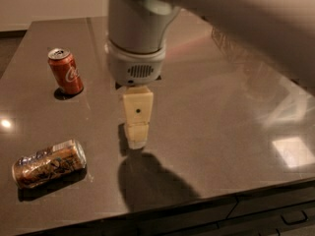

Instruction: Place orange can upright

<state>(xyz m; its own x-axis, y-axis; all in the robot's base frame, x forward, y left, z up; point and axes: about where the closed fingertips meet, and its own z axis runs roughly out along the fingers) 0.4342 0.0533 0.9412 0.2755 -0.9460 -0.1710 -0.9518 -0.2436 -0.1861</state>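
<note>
The orange can (48,163), with a mottled brown-orange and gold print and silver ends, lies on its side near the front left of the dark table (221,132). My gripper (137,140) hangs from the grey wrist over the middle of the table, to the right of the can and apart from it, with nothing seen in it. Its cream fingers (138,113) point down toward the tabletop.
A red cola can (66,71) stands upright at the back left. My arm crosses the upper right of the view and hides the far part of the table. The table's front edge runs along the bottom, with dark drawers below.
</note>
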